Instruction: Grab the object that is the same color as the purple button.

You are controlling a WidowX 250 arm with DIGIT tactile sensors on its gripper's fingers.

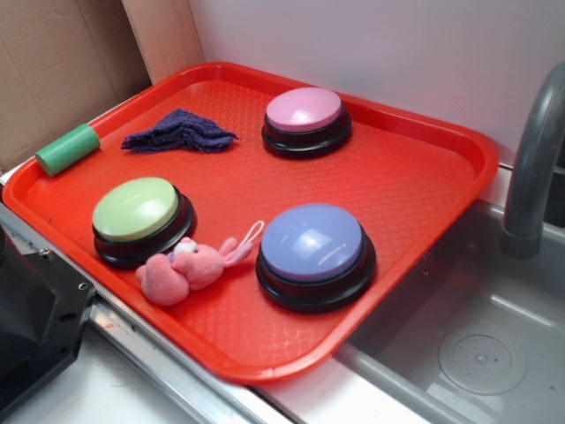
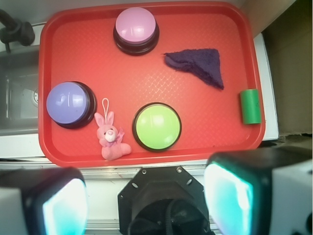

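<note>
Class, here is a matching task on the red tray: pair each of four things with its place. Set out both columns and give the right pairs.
1. purple button
2. green cylinder
3. purple cloth
4. pink-topped button

A. lying on the tray's rim
B. next to the pink bunny's loop
C. near the white wall
D. crumpled between the cylinder and the pink-topped button

Pairs: 1-B, 2-A, 3-D, 4-C

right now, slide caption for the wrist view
Open gripper above red tray with three buttons, purple rag, pink bunny.
</note>
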